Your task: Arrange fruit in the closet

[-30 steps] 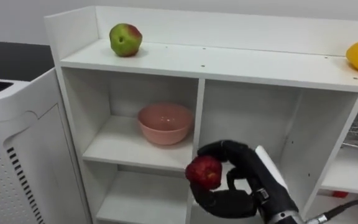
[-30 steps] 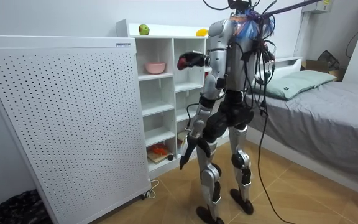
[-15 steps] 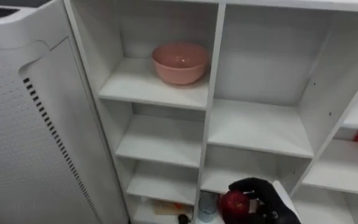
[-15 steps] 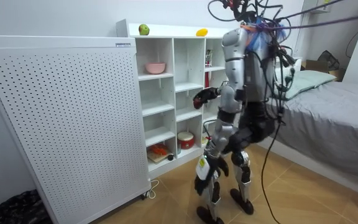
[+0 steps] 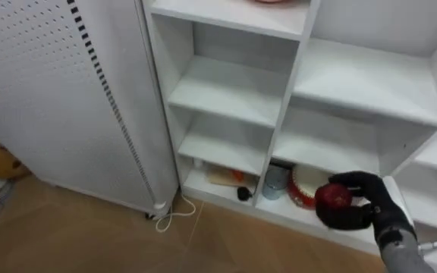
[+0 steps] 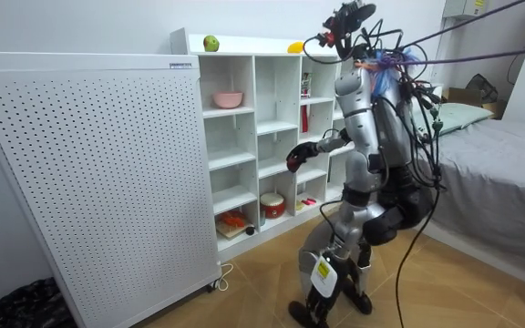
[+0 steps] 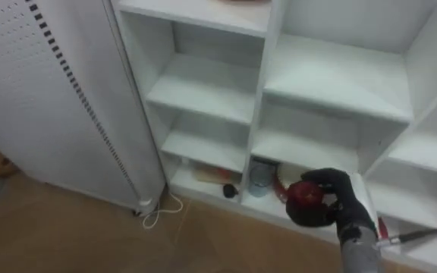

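We see the boxy, smooth white closet [image 5: 226, 91] beside a perforated white panel [image 5: 51, 76]. Our black right hand [image 5: 370, 199] has its fingers curled round a round red apple [image 5: 334, 196], held in front of the lower shelves. We cannot tell its stem or any long axis. Our left hand [image 6: 321, 278] hangs low.

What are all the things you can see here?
closet: one, white, in front of the robot
red apple: one, red, in the right robot hand
green apple: one, green-red, on the closet top
yellow fruit: one, yellow, on the closet top
bowl: one, pink, upper shelf
pot: one, red-white, bottom shelf
panel: one, white, perforated, beside the closet
bed: one, grey, room view's right
right robot hand: black, curled round the red apple
left robot hand: hanging low
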You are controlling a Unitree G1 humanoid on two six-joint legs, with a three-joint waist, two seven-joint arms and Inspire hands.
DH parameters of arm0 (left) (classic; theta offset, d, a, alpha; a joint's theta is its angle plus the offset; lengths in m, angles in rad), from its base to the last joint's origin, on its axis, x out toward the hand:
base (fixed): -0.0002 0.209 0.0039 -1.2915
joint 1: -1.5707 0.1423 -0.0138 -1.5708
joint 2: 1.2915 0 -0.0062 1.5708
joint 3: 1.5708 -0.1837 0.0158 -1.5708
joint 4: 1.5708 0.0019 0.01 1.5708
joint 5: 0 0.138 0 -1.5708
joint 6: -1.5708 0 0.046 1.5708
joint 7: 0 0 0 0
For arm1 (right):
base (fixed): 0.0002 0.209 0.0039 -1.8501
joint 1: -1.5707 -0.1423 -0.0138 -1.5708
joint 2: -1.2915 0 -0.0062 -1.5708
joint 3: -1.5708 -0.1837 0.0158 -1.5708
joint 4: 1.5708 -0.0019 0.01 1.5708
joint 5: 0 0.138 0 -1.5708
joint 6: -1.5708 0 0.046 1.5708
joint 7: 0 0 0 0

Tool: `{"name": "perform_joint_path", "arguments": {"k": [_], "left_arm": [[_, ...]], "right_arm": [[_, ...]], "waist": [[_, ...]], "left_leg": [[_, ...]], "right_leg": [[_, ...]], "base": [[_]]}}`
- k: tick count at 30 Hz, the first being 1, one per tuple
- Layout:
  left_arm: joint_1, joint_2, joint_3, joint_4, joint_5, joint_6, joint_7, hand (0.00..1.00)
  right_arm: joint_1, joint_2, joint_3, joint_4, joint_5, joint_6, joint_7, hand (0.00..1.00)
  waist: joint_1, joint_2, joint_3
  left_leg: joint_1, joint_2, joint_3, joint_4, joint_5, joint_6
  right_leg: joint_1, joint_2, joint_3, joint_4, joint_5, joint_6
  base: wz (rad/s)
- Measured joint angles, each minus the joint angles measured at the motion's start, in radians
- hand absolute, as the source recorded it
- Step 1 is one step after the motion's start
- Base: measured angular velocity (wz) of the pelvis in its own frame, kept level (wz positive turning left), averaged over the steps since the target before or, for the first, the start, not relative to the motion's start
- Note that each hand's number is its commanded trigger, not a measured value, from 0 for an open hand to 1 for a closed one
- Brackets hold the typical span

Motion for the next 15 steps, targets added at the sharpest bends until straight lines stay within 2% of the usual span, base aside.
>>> {"name": "perform_joint_path", "arguments": {"k": [3, 6, 8, 9, 10, 13, 15], "left_arm": [[0.002, 0.02, -0.001, -0.033, -0.039, 0.001, 0.004, 0.0], [0.002, 0.035, -0.002, -0.058, -0.094, -0.001, 0.017, 0.0], [0.002, 0.051, -0.001, -0.075, -0.116, -0.001, 0.019, 0.0], [0.002, 0.06, -0.001, -0.075, -0.131, -0.001, 0.019, 0.0], [0.005, 0.064, -0.001, -0.074, -0.141, 0.001, 0.02, 0.0], [0.01, 0.067, -0.001, -0.088, -0.147, 0.014, 0.019, 0.0], [0.01, 0.069, -0.001, -0.093, -0.147, 0.02, 0.019, 0.0]], "right_arm": [[-0.028, -0.013, 0.012, 0.0, -0.018, 0.016, -0.028, 1.0], [-0.067, -0.021, 0.04, 0.0, -0.015, 0.023, -0.077, 1.0], [-0.095, -0.026, 0.043, 0.0, -0.005, 0.031, -0.096, 1.0], [-0.123, -0.028, 0.046, 0.001, 0.009, 0.04, -0.111, 1.0], [-0.156, -0.033, 0.057, 0.02, 0.014, 0.041, -0.126, 1.0], [-0.209, -0.066, 0.079, 0.072, 0.019, 0.044, -0.163, 1.0], [-0.227, -0.081, 0.079, 0.087, 0.03, 0.044, -0.182, 1.0]], "waist": [[0.007, -0.009, 0.0049], [0.002, -0.018, 0.008], [0.003, -0.024, 0.0092], [0.005, -0.031, 0.0122], [0.007, -0.032, 0.0132], [0.01, -0.034, 0.0134], [0.012, -0.034, 0.0131]], "left_leg": [[-0.058, -0.002, 0.0, 0.031, 0.0, 0.0], [-0.106, -0.021, -0.005, 0.046, 0.001, 0.001], [-0.137, -0.019, -0.008, 0.055, 0.011, 0.005], [-0.154, -0.019, -0.008, 0.065, 0.013, 0.006], [-0.168, -0.02, -0.012, 0.078, 0.007, 0.009], [-0.186, -0.039, -0.02, 0.103, -0.002, 0.02], [-0.194, -0.045, -0.024, 0.11, -0.008, 0.025]], "right_leg": [[-0.056, -0.012, -0.003, 0.038, -0.013, -0.005], [-0.103, -0.042, -0.015, 0.072, -0.026, -0.01], [-0.125, -0.044, -0.023, 0.082, -0.032, -0.012], [-0.14, -0.045, -0.024, 0.094, -0.035, -0.017], [-0.148, -0.048, -0.029, 0.102, -0.039, -0.019], [-0.154, -0.075, -0.04, 0.129, -0.06, -0.013], [-0.154, -0.081, -0.046, 0.129, -0.066, -0.007]], "base": [[0.04], [0.2], [0.19], [0.08], [0.09], [0.2], [0.1]]}}
